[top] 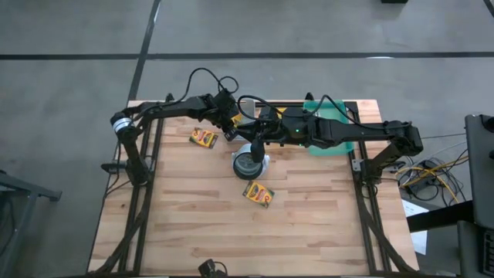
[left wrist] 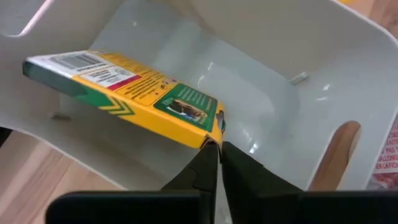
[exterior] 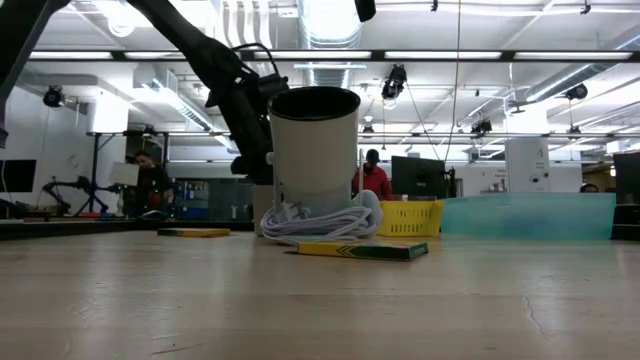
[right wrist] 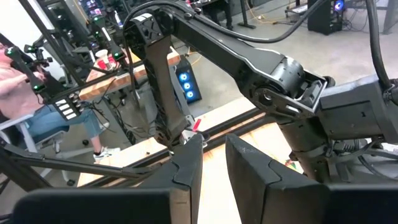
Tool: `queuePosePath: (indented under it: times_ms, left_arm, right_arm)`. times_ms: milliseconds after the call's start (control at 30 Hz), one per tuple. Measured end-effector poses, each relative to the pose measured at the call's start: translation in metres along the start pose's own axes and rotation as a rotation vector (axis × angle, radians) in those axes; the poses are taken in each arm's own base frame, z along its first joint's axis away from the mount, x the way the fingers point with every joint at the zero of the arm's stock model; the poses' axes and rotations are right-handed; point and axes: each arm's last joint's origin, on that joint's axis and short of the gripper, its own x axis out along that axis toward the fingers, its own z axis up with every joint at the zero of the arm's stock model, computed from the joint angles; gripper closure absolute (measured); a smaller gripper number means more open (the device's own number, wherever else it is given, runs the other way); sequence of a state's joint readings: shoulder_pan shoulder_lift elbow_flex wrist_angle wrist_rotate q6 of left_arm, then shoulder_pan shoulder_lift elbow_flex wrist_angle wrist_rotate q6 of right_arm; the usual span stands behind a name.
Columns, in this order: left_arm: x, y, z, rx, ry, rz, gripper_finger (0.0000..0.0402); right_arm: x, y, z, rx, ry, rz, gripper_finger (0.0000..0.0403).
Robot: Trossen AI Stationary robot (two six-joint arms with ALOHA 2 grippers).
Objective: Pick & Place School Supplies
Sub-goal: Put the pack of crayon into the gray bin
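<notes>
My left gripper is shut on a yellow-and-green crayon box, inside a white bin. In the high view this gripper is at the table's far middle, and the arms hide the bin. A second crayon box lies flat on the wood near it, and a third lies in front of a cup. My right gripper hangs high above the cup, nearly shut, with nothing between its fingers. My left gripper pinches one corner of the crayon box between its two fingertips. The fingers slant down from above. The box sticks out away from them, tilted, over the bin's inside. Whether its far end rests on the bin's wall I cannot tell.
The dark-rimmed cup stands mid-table with a white cable coiled at its foot. A teal tray lies at the far right, and a yellow basket stands behind the cup. The near half of the table is bare wood.
</notes>
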State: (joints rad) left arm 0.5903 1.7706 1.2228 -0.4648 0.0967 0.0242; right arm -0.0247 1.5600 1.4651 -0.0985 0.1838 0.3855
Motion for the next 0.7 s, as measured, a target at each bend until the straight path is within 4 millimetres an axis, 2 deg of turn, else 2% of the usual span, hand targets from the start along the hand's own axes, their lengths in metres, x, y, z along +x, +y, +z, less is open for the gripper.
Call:
queuePosePath:
  times_ms: [500, 700]
  left_arm:
    - [-0.003, 0.000, 0.000, 0.000, -0.006, -0.041, 0.0280]
    - [-0.012, -0.001, 0.002, -0.002, -0.011, -0.040, 0.0266]
  right_arm:
    - [0.000, 0.000, 0.000, 0.000, 0.000, 0.000, 0.0335]
    - [0.000, 0.000, 0.000, 0.000, 0.000, 0.000, 0.0335]
